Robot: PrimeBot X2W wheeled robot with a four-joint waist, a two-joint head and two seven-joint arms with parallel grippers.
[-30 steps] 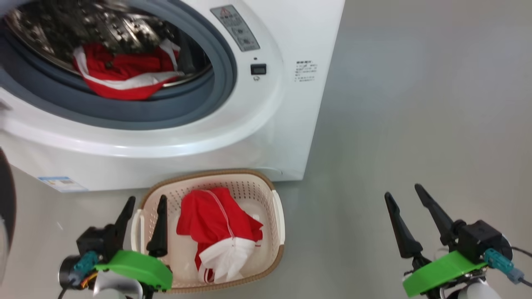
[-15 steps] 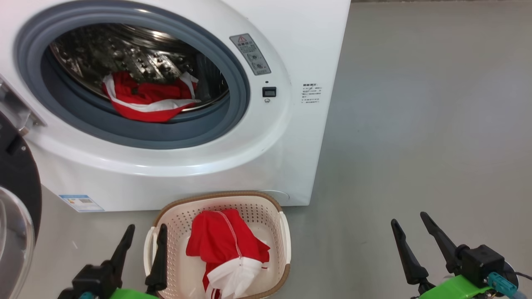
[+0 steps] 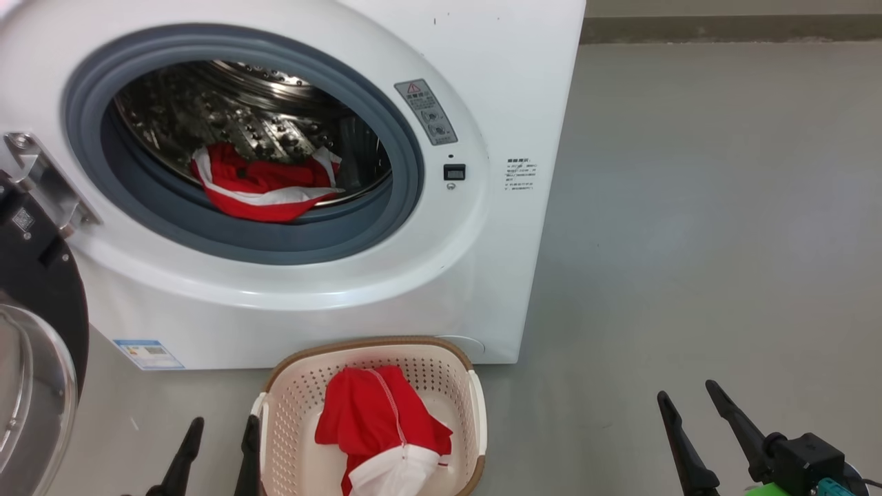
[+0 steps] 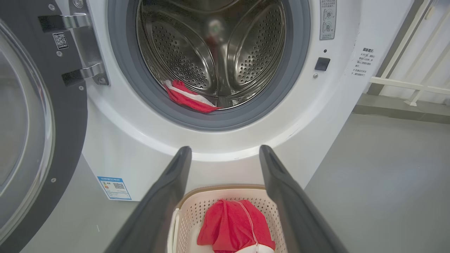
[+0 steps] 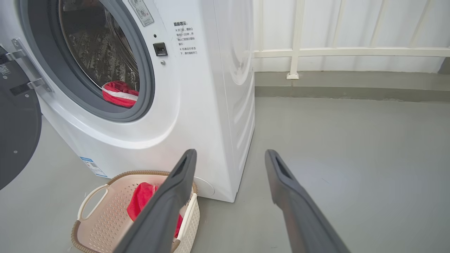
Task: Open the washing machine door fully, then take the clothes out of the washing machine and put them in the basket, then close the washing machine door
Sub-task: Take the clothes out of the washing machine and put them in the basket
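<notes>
- Both grippers are empty with fingers spread. The left gripper [image 3: 225,418] sits low, just left of the basket [image 3: 372,342]. The right gripper [image 3: 686,389] is well off to the right over bare floor [image 3: 689,207].
- The door [image 3: 34,289] hangs wide to the left on its hinge [image 3: 41,182]. I judge it fully open.
- One red-and-white garment [image 3: 372,420] lies in the basket. A second red garment [image 3: 262,189] is bunched at the front of the drum [image 3: 227,117], its lower edge on the grey gasket [image 3: 275,241]. That one comes out next.
- Risk: I pinch only a white strip or a thin fold. The cloth could then slide free mid-carry and land on the floor.
- Risk: the garment drags over the gasket lip and catches, stretching or pulling out of the grip.
- Risk: the left arm rises from right beside the basket handle. A careless lift could nudge the light basket away from the washing machine [image 3: 344,289], so the drop misses.
- Risk: reaching in from the left brings the arm near the door and hinge, where a knock could swing the door into the path.
- Risk: closing the door with cloth lying on the gasket would trap it.
</notes>
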